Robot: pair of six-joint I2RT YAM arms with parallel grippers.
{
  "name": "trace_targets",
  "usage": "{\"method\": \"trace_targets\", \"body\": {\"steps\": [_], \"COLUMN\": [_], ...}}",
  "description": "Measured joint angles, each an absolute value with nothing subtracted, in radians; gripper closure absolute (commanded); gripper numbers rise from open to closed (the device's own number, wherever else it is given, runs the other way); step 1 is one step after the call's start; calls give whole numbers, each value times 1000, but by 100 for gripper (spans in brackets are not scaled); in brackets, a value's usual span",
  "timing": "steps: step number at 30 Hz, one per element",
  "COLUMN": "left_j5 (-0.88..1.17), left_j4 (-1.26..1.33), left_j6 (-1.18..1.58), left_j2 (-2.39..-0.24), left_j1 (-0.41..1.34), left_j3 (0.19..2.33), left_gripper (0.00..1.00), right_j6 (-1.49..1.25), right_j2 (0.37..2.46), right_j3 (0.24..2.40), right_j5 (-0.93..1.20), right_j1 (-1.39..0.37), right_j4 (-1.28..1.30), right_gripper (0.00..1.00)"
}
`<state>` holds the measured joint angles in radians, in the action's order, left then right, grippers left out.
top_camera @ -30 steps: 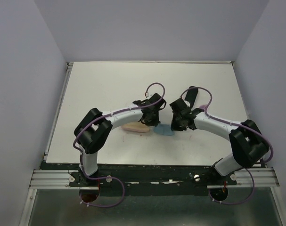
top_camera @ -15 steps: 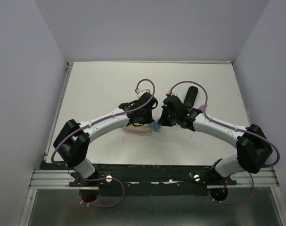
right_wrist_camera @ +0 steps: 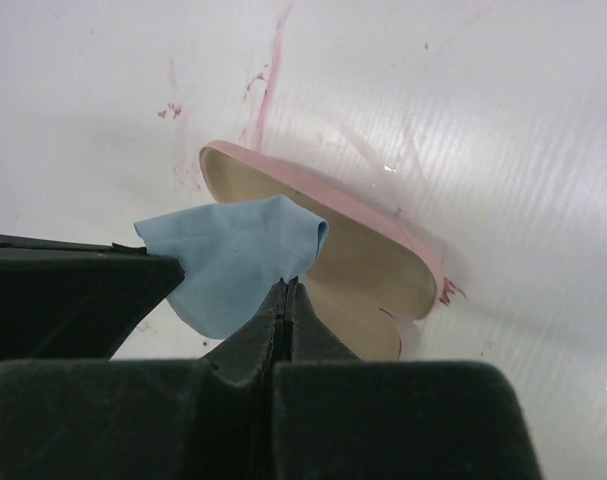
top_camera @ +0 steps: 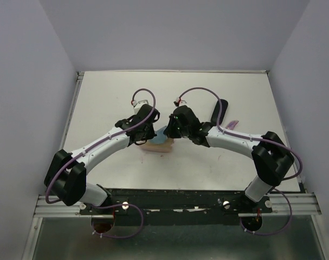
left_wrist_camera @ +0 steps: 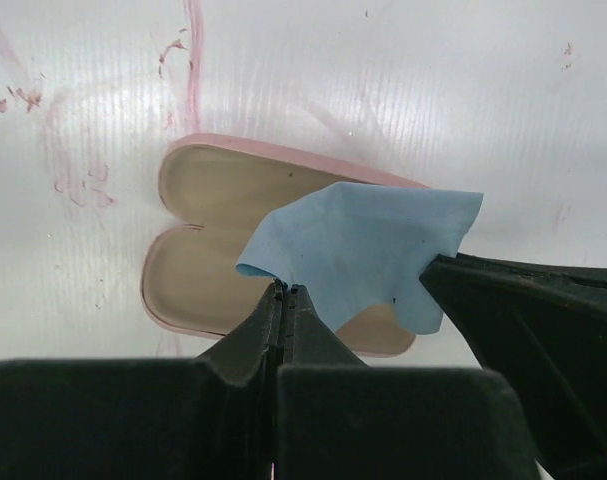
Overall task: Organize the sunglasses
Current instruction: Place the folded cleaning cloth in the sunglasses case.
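1 light blue cloth (left_wrist_camera: 368,240) is held over 1 open pink case (left_wrist_camera: 208,215), pinched at opposite corners by the left gripper (left_wrist_camera: 283,292) and the right gripper (right_wrist_camera: 286,285), both pressed tight on it. 1 black case (top_camera: 220,110) is parked further right on the table (top_camera: 115,97), and 1 pale purple pair of sunglasses (top_camera: 233,124) is seen just beside it, tiny tbh. From above, the pink case is partly blocked by the cloth.
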<state>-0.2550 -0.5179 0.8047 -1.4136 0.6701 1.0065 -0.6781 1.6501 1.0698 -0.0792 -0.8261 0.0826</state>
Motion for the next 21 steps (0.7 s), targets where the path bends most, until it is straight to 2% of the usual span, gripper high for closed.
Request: {"method": "trace_targets", "body": {"steps": [21], "left_j5": [-270], "left_j4": [-435], "left_j6": [636], "left_j2": [-1473], "left_j1": [588], "left_j3": [968], "left_gripper": [100], "right_j6": [-675], "right_j2": [1730], "right_j3": [982], "right_j5": [-71], "right_j1": [-832], "right_j4": [-175], "right_gripper": [99]}}
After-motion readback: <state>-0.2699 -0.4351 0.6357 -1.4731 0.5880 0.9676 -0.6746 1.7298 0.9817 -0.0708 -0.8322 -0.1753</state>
